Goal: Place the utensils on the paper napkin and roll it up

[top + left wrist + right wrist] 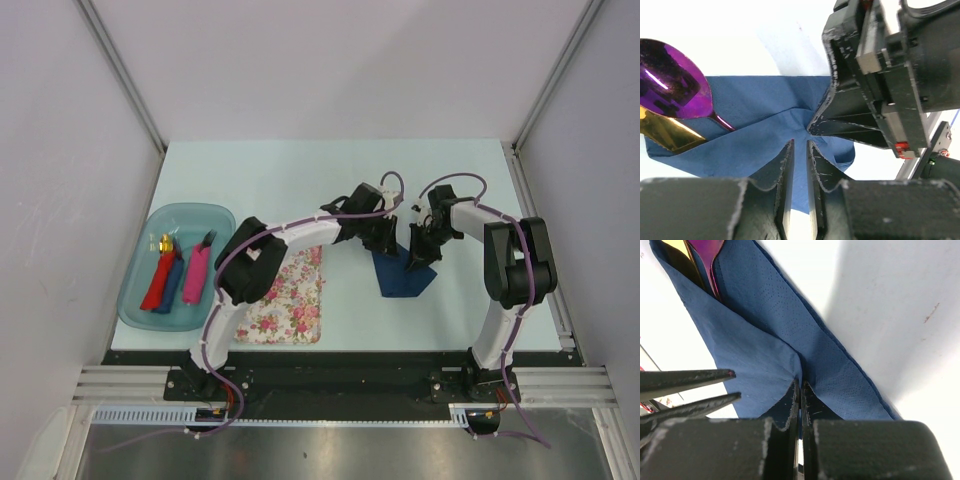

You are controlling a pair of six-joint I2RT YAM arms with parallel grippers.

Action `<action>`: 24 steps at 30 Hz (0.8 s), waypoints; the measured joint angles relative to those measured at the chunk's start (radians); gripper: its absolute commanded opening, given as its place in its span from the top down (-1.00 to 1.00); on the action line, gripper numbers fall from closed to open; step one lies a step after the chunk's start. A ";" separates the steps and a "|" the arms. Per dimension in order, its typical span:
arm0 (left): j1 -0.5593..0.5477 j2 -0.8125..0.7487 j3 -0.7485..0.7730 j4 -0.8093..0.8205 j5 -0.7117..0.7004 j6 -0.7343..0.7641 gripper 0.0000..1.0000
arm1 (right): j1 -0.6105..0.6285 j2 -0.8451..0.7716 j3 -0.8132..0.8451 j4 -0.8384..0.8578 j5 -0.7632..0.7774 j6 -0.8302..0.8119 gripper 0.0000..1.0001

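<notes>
Navy paper napkin [765, 330], dimpled, creased

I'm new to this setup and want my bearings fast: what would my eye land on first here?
Mid-table, the left end effector and right end effector meet over a crumpled navy paper napkin, the right one pinching a fold. A shiny purple spoon and a gold utensil lie tucked in it. At far left, a teal tray holds chunky red, blue and pink pieces.
</notes>
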 measured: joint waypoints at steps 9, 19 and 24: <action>0.000 0.047 0.007 -0.034 -0.034 0.017 0.69 | 0.000 0.000 0.000 0.000 0.000 0.000 0.94; -0.009 0.071 0.056 -0.081 -0.069 0.043 0.77 | -0.004 -0.015 0.022 -0.034 0.016 -0.017 0.36; -0.011 0.071 0.060 -0.087 -0.078 0.047 0.78 | -0.008 -0.084 0.047 -0.050 0.019 -0.023 0.31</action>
